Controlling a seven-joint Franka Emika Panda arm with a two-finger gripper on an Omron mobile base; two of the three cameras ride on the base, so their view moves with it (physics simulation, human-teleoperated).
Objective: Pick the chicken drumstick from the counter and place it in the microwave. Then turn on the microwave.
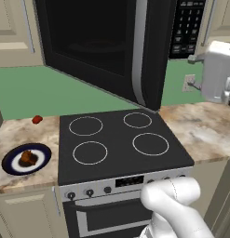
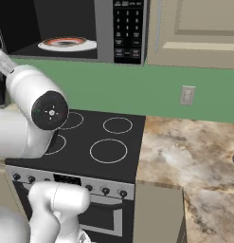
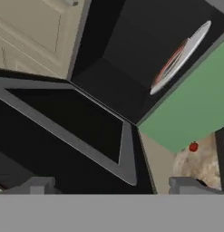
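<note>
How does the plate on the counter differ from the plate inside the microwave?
The counter plate is dark blue with a pale inner ring; the microwave plate is white with a reddish ring. The counter plate carries the chicken drumstick; the microwave plate looks bare. The counter plate sits left of the stove; the microwave plate sits up inside the open microwave. Both are round and lie flat.

Base views flank stove (image 1: 121, 139); hand view faces microwave (image 3: 109, 68).
</note>
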